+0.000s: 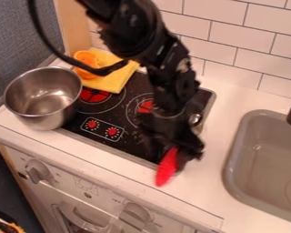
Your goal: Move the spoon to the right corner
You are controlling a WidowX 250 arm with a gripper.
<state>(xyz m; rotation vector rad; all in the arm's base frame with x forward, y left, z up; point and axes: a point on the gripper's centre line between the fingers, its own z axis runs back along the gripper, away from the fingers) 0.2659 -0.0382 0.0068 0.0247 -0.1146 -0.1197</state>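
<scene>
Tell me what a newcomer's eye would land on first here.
Probably the big black robot arm, slanting down from the top edge over the stove, and the bright red object at its lower end, by the stove's front edge. Next, likely, the shiny steel pot at the left and the yellow cloth at the back.

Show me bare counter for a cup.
Between stove and sink, back to the wall; also the front strip left of the red spoon. Crowded: around the hand at the stove's near right corner, and the left side, with pot and cloth.
</scene>
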